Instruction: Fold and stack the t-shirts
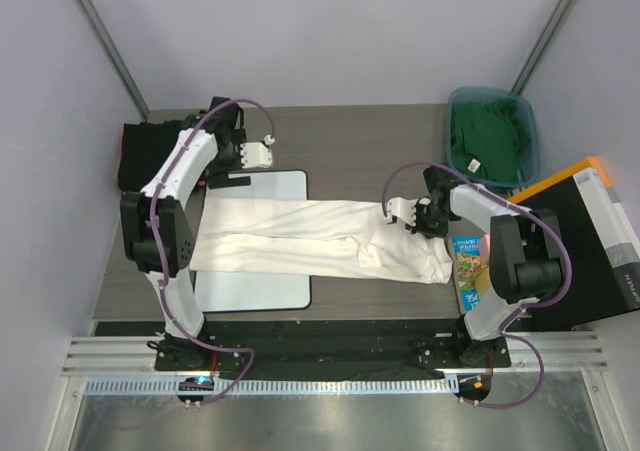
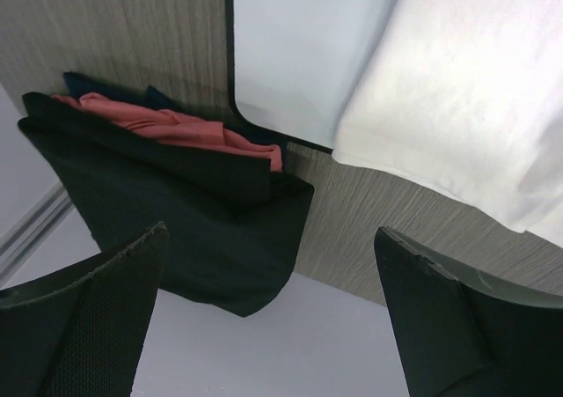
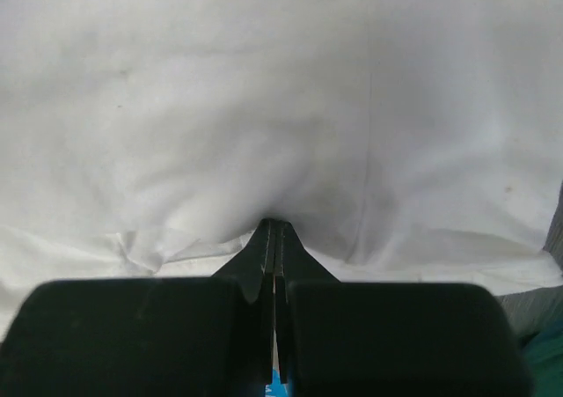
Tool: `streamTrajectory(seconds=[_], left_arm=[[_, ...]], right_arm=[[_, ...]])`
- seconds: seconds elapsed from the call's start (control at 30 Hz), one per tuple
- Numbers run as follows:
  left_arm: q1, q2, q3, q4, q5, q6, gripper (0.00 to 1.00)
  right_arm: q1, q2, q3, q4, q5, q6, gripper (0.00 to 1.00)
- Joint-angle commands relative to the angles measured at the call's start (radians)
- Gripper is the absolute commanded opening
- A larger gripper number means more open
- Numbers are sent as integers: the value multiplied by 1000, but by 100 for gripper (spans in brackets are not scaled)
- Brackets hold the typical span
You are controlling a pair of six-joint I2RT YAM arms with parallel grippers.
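A white t-shirt (image 1: 320,236) lies folded into a long strip across the table, its left part over the white board (image 1: 255,286). My right gripper (image 1: 405,214) is shut on the shirt's far edge near the right end. In the right wrist view the cloth (image 3: 264,89) puckers at the closed tips (image 3: 275,227). My left gripper (image 1: 262,154) hangs open over the board's far left corner, holding nothing. In its wrist view (image 2: 271,238) its wide-apart fingers (image 2: 106,309) frame a folded stack of black shirts (image 2: 202,221) with a pinkish-red one (image 2: 176,128) between them.
The folded stack (image 1: 150,156) sits at the table's far left edge. A teal bin (image 1: 530,136) with green shirts (image 1: 488,141) stands at the far right. A black and orange box (image 1: 590,231) and a colourful booklet (image 1: 468,261) lie by the right arm.
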Motion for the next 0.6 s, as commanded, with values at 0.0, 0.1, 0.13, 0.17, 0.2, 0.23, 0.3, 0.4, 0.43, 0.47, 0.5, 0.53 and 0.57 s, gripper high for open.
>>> streamTrajectory(seconds=[0.0, 0.1, 0.13, 0.17, 0.2, 0.23, 0.3, 0.4, 0.43, 0.47, 0.5, 0.53, 0.57], left_arm=[[-15, -87, -7, 30, 25, -32, 100], [-26, -116, -38, 51, 18, -30, 100], [-28, -120, -46, 68, 9, -30, 100], [-31, -130, -57, 73, 7, -29, 100], [-31, -133, -61, 80, 2, -26, 100], [-32, -134, -64, 89, -5, -25, 100], [-31, -137, -69, 93, -15, -29, 100], [-31, -140, -73, 102, -27, -29, 100], [-31, -140, -73, 109, -31, -30, 100], [-31, -140, -73, 112, -36, -33, 100], [-31, -140, -73, 114, -41, -35, 100], [-31, -140, -75, 125, -45, -39, 100], [-32, -140, -73, 126, -51, -42, 100]], right_arm=[[4, 46, 11, 187, 48, 22, 1], [3, 121, 49, 288, 106, 27, 1], [4, 142, 65, 311, 137, 27, 1], [4, 191, 98, 334, 149, 25, 1], [4, 217, 121, 375, 164, 22, 1], [4, 243, 146, 396, 175, 22, 1], [4, 338, 244, 428, 221, 21, 1], [4, 475, 397, 474, 256, 30, 1], [4, 506, 433, 495, 267, 33, 1], [7, 535, 494, 555, 287, 33, 1], [11, 597, 520, 595, 305, 31, 1], [15, 628, 564, 642, 327, 30, 1], [20, 662, 588, 691, 344, 28, 1]])
